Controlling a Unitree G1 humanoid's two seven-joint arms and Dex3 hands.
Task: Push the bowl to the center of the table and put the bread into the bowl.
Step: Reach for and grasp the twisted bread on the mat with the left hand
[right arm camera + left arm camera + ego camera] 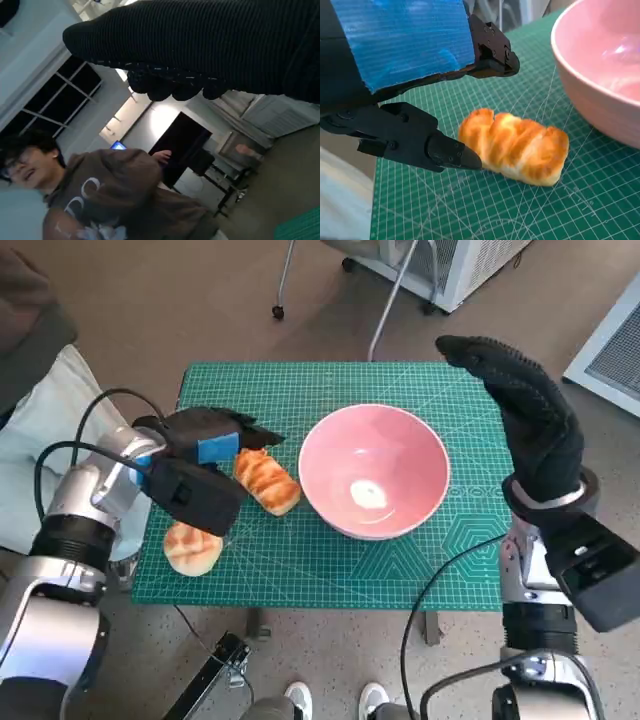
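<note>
Reaching over the left part of the table [460, 580], the left hand [205, 440] hovers with its fingers [452, 152] spread on either side of the near end of a bread roll [266, 481], holding nothing yet; in the left wrist view the lower finger's tip looks to touch or nearly touch the roll's end. The pink bowl [374, 472] already sits about the middle of the table, so the pushing step seems done and the step in hand is taking hold of the bread. That roll lies flat on the green mat just left of the bowl, close to its wall but apart from it, with its long axis running diagonally, one end toward the far left corner and the other toward the near edge and the bowl. The next move probably calls for closing the fingers across the roll's short width, then lifting it clear of the rim. A second roll [192, 547] lies near the front left corner. The right hand [530, 415] is raised over the right edge, fingers extended, holding nothing.
</note>
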